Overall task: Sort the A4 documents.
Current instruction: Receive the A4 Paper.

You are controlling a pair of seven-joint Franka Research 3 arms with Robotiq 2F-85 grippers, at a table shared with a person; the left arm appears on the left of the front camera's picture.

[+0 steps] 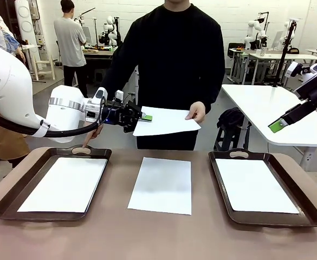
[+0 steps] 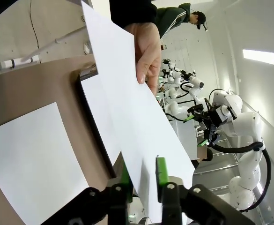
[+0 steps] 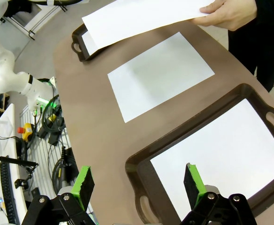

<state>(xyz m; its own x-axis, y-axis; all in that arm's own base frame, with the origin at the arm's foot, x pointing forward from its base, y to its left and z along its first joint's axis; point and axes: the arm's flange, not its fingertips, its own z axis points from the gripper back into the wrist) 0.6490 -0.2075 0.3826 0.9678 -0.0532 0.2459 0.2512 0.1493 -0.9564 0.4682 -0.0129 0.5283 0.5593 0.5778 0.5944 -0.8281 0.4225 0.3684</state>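
One sheet (image 1: 166, 120) above the counter's (image 1: 158, 238) far edge: left gripper (image 1: 146, 117) clamped on one end, person's hand (image 1: 196, 112) opposite; right gripper (image 1: 278, 126) apart.

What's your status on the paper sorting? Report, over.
Left gripper shut on the raised sheet; person's hand holds its other edge. Right gripper open, aimed at the right tray. Loose sheet flat on the table.
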